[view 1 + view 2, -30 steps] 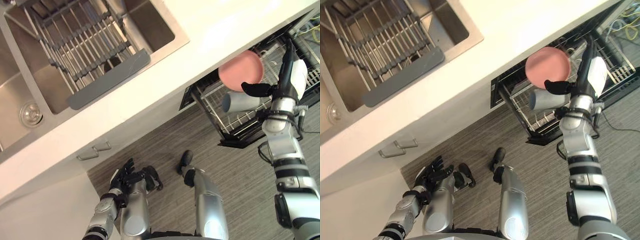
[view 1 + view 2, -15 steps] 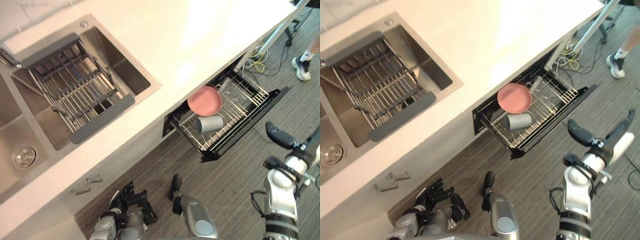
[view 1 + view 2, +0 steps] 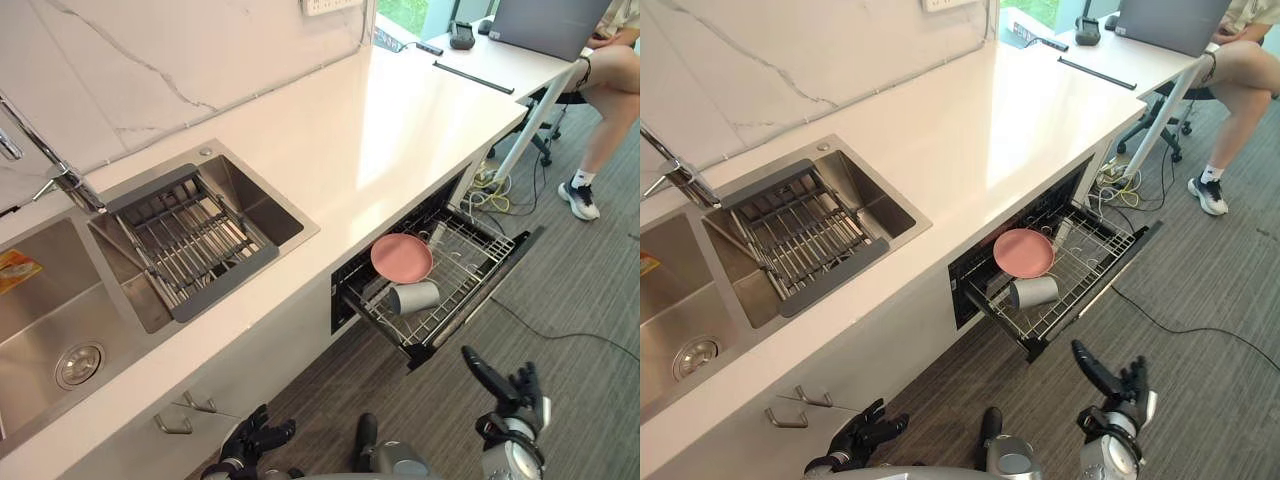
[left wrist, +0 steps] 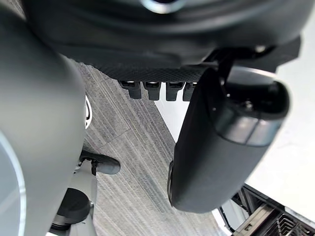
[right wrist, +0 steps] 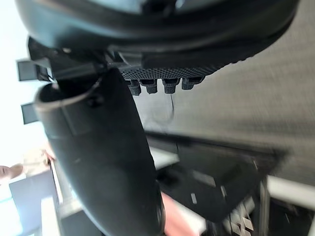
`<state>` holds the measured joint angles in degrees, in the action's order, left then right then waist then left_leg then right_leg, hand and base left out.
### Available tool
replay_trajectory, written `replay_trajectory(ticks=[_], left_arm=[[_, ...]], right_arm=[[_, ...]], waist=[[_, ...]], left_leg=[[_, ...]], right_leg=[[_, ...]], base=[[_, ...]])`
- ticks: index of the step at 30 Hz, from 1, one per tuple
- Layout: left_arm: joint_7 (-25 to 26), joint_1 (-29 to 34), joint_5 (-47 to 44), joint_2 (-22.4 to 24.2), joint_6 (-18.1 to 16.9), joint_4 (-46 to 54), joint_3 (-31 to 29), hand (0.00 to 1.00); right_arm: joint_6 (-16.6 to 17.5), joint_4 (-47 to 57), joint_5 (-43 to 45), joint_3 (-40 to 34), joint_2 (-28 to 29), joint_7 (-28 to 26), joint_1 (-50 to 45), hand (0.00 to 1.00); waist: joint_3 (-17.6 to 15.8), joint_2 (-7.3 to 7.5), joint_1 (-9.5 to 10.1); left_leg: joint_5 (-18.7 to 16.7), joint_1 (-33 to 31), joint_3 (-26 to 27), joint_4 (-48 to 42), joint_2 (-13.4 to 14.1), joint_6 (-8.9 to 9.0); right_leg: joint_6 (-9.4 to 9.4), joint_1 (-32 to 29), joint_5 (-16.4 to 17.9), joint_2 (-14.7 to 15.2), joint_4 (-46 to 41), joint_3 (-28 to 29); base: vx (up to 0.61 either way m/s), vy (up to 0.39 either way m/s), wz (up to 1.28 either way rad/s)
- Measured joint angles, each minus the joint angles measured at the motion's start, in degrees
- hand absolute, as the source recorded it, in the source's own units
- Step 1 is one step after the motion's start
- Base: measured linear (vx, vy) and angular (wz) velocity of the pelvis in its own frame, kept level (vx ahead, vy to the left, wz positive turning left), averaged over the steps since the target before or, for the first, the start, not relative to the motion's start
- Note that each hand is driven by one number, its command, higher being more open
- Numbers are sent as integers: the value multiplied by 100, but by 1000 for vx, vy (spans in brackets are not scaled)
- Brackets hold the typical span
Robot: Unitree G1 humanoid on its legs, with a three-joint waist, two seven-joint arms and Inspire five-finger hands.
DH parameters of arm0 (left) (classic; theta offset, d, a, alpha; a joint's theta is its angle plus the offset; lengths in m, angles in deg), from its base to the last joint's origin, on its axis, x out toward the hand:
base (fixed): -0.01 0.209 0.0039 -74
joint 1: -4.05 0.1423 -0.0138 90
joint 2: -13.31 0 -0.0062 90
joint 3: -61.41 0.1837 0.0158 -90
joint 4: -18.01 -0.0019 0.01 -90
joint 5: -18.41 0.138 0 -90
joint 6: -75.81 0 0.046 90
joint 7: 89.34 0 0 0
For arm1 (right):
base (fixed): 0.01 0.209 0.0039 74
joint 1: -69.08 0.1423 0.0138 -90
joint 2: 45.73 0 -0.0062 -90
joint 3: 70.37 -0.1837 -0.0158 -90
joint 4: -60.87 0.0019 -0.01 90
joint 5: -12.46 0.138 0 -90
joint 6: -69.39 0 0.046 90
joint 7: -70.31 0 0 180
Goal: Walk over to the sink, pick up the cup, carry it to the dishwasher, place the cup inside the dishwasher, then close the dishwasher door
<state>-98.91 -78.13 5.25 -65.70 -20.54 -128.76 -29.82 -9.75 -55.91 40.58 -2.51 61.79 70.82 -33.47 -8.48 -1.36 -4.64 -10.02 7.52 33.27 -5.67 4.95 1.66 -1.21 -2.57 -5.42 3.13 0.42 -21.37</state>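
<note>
Countertop (image 3: 400, 120): big pale slab running right across our view.
Sink (image 3: 45, 310): far on our left, slatted drain rack (image 3: 190, 240) sitting across it.
Dishwasher (image 3: 345, 292): under the counter's right stretch, standing open.
Dishwasher door (image 3: 480, 296): down, with its long edge running diagonally away to the right. It's ahead and left of our right hand, well apart.
Wire rack (image 3: 460, 265): pulled out over the door.
Pink plate (image 3: 401, 257): at the rack's inner end.
Cup (image 3: 414, 297): grey, lying on its side in the rack, just in front of the plate (so placing looks done to us).
Right hand (image 3: 512, 398): low on the right, fingers straight, holding nothing. We reckon it's the nearer one for the door.
Left hand (image 3: 255, 435): low by the cabinet, fingers loose, empty.
</note>
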Motion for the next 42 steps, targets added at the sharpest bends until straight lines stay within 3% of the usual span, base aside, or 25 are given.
replay_trajectory(ticks=[2,6,22,33,42], left_arm=[[-46,-22,98,6,61,5,1,100],[-75,-32,143,8,90,-10,2,100],[-190,-53,150,-109,119,-7,4,100],[-320,-204,200,-209,160,6,62,100],[-288,-227,201,-232,99,10,165,100]], right_arm=[[111,-154,2,106,10,-402,-11,100],[267,-500,-16,250,-10,-712,134,100],[298,-1293,-27,465,-528,-732,506,100],[151,-1342,-133,702,-939,-769,854,100],[46,-1338,-23,804,-726,-602,767,100]], waist=[[62,11,83],[95,23,173],[-4,89,234],[-294,73,246],[-337,68,244]], left_leg=[[26,76,-60,70,-20,13],[38,213,-112,160,-50,29],[149,304,-407,318,-125,6],[204,80,-454,272,-171,-76],[204,119,-431,253,-167,-75]], right_leg=[[25,109,-16,-1,64,-64],[58,255,-4,-2,116,-116],[105,466,-1,46,196,-382],[92,117,92,175,-141,-387],[90,136,99,172,-165,-364]], base=[[-3,60,13],[-1,67,8],[-15,35,9],[-20,11,1],[-10,-1,-1]])
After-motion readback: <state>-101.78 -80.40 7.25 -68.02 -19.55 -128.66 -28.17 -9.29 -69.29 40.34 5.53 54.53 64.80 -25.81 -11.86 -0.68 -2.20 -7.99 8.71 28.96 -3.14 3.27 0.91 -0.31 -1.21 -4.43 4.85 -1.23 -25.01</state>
